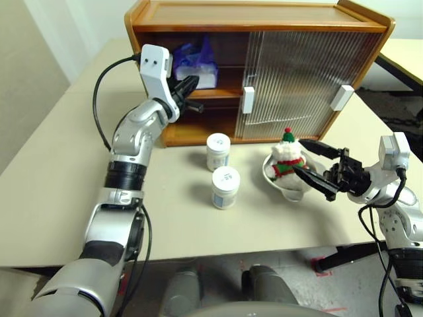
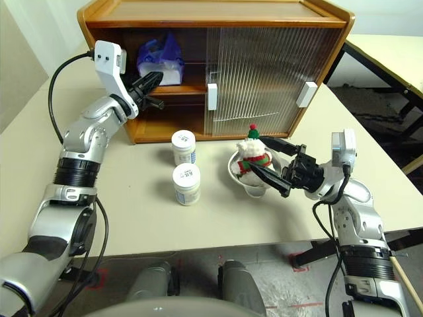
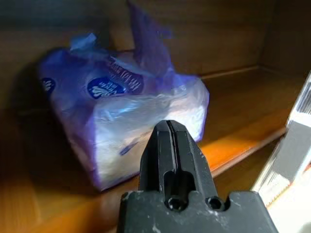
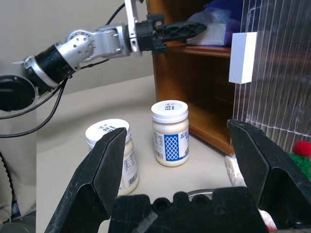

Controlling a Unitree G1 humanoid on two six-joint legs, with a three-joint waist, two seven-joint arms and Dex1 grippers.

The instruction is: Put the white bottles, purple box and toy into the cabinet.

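Note:
The purple box (image 1: 195,65) lies on the upper shelf in the open left half of the cabinet (image 1: 264,16). My left gripper (image 1: 194,80) is shut and empty, its tip right at the front of the purple box (image 3: 121,121); I cannot tell whether it touches. Two white bottles (image 1: 219,151) (image 1: 225,187) stand upright on the table in front of the cabinet. The toy (image 1: 287,157) sits in a metal bowl (image 1: 274,183). My right gripper (image 1: 310,165) is open just right of the toy, holding nothing.
Ribbed sliding doors (image 1: 310,79) with white handles (image 1: 248,99) cover the cabinet's right half. The beige table (image 1: 59,165) has free room on the left and its front edge is near. A second table (image 1: 404,53) stands at the back right.

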